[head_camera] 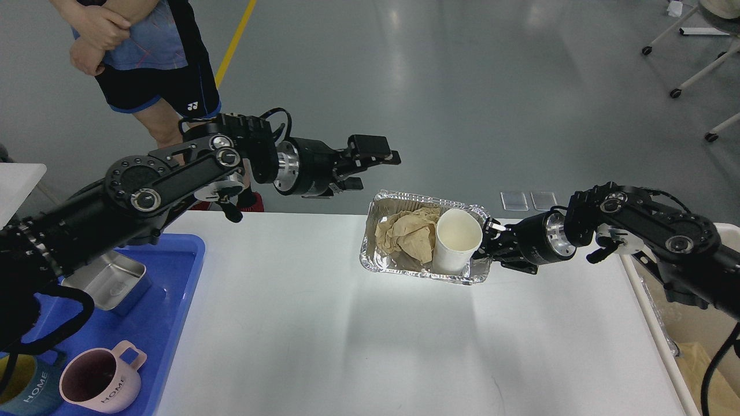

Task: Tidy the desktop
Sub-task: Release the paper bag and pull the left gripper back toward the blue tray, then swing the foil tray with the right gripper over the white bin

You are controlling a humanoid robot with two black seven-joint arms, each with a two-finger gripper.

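Note:
A foil tray (pixel 404 200) is held in the air above the far middle of the white desktop (pixel 347 341). Crumpled brown paper (pixel 407 234) lies in its left half and a white paper cup (pixel 457 245) stands in its right half. My right gripper (pixel 484 242) is shut on the tray's right rim. Up and to the left of the tray, my left gripper (pixel 370 166) hangs open and empty, clear of the paper.
A blue tray (pixel 173 323) at the left holds a metal box (pixel 110 280), a pink mug (pixel 101 381) and a teal mug (pixel 23 387). A person (pixel 150 69) stands beyond the table's far left. A cream bin (pixel 688 341) is off the right edge.

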